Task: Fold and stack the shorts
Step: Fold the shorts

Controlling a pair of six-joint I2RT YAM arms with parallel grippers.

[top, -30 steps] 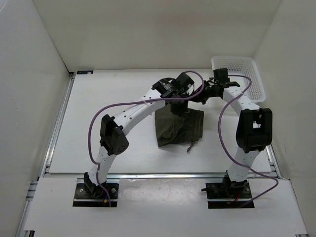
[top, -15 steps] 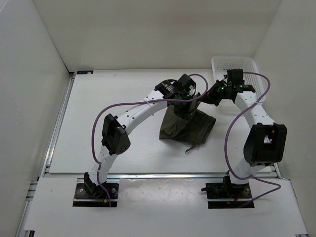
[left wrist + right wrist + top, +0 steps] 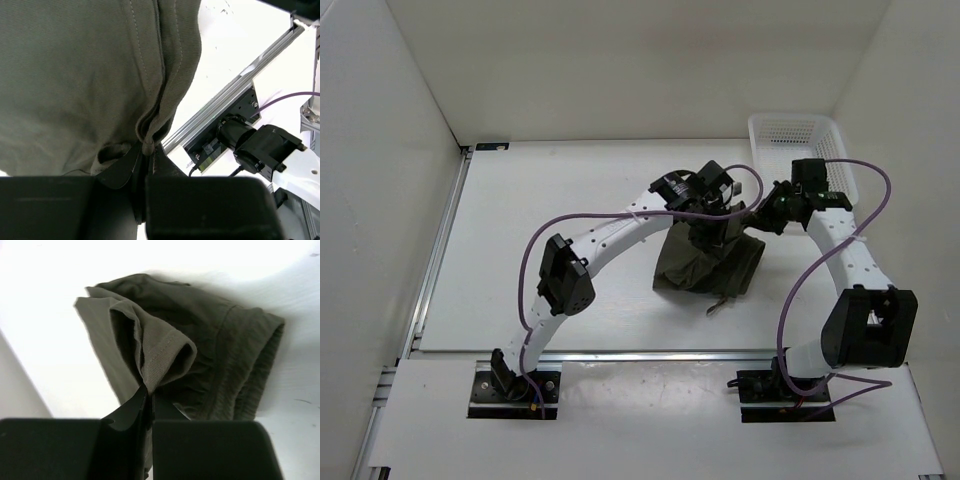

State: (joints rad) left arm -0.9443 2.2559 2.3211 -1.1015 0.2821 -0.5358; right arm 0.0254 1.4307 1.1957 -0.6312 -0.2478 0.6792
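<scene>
One pair of shorts (image 3: 705, 268), farther right.

The left arm (image 3: 605, 235) climbs from its base at 7 o'clock, then runs from the elbow toward 2 o'clock. Its wrist tips the left tool (image 3: 708, 212) downward, fingers pinched together on a fold of the shorts (image 3: 705, 268). The right arm (image 3: 850, 262) rises from 5 o'clock with its elbow out at 4 o'clock. The right tool (image 3: 760, 217) points toward 9 o'clock, also clamped on cloth, near the left tool.
</scene>
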